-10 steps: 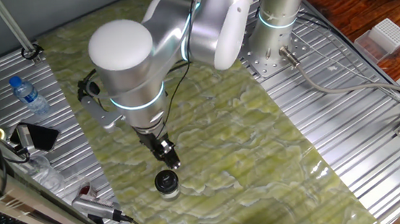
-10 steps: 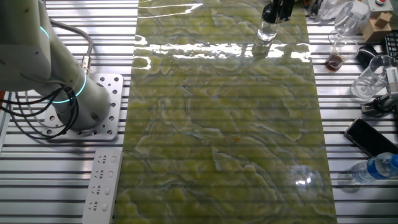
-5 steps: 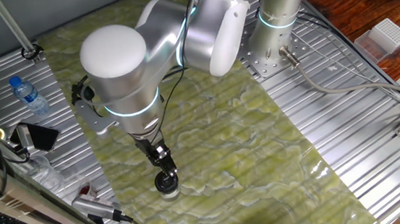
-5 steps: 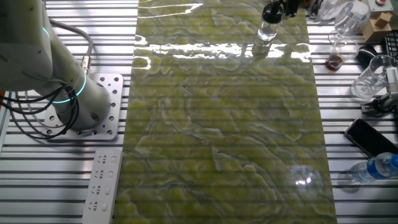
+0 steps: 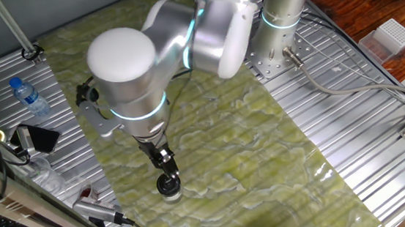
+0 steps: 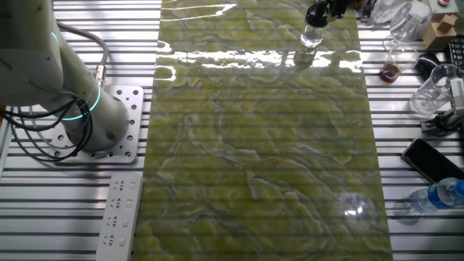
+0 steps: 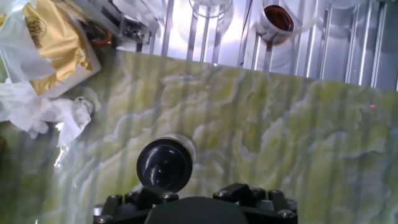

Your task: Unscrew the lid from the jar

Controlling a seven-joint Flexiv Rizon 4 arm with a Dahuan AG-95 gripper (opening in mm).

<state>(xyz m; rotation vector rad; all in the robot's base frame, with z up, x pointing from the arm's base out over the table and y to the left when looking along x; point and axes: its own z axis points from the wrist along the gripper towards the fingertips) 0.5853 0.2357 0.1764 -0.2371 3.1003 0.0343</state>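
Note:
The jar [image 5: 170,193] is small and clear and stands upright on the green marbled mat near its front edge. The black round lid [image 5: 167,182] sits on it. In the other fixed view the jar [image 6: 311,34] and lid [image 6: 314,14] are at the top edge. In the hand view the lid [image 7: 164,165] is at lower centre, with the jar's clear rim [image 7: 188,147] showing round it. My gripper [image 5: 164,163] hangs just above and beside the lid. In the hand view its fingers [image 7: 149,198] stand apart, the lid in front of the left one and not between them.
A water bottle with a blue cap [image 5: 29,96] and a phone [image 5: 38,139] lie left of the mat. A glass with brown liquid [image 7: 277,18] and crumpled paper and wrapping [image 7: 38,56] lie close to the jar. The arm's base [image 6: 109,119] and a power strip [image 6: 119,214] are opposite.
The arm has moved only slightly, keeping the gripper tip just above and beside the lid. The jar has not moved.

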